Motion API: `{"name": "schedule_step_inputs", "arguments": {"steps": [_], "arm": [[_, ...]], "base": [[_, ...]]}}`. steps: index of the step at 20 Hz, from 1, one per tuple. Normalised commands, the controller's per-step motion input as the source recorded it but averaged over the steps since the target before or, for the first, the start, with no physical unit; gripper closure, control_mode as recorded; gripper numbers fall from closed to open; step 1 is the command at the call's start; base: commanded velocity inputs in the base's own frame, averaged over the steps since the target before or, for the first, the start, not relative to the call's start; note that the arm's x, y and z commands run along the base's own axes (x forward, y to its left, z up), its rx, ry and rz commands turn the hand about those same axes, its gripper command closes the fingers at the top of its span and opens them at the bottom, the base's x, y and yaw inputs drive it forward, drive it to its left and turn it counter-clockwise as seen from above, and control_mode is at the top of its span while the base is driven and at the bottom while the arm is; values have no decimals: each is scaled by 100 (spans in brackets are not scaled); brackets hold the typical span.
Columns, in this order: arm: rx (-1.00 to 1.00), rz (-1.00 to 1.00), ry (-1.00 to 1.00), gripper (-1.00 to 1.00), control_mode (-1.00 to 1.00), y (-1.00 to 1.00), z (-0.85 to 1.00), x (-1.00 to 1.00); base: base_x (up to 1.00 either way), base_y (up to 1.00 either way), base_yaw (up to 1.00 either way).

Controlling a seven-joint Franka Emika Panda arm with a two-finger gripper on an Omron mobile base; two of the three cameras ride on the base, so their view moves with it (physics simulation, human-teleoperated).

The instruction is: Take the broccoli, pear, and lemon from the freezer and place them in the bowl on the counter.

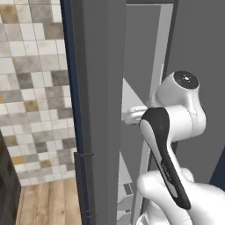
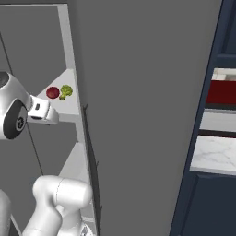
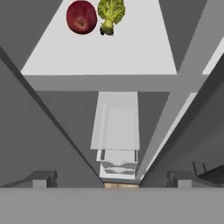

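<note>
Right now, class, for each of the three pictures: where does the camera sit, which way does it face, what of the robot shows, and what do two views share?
Left base view: behind the arm's left, facing the freezer opening; white arm lower right.
Right base view: behind the arm's right, facing the freezer shelf and counter; arm lower left.
Hand view: on the hand, looking along the open gripper at the shelf and drawers.
Shared: the right base and hand views both show the pear touching or nearly touching the broccoli.

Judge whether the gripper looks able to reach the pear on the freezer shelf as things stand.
Probably yes: the gripper is open and faces the shelf; nothing lies between it and the pear, beside the broccoli.
</note>
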Motion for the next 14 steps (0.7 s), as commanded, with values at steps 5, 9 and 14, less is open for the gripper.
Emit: {"name": "schedule_step_inputs", "arguments": {"steps": [5, 9, 14], "arm": [[0, -1, -1, -100, -100, 20, 11, 64], [0, 0, 0, -100, -100, 0, 6, 54], [0, 0, 0, -100, -100, 1, 0, 59]], "base": [[0, 0, 0], [0, 0, 0], [0, 0, 0]]}}
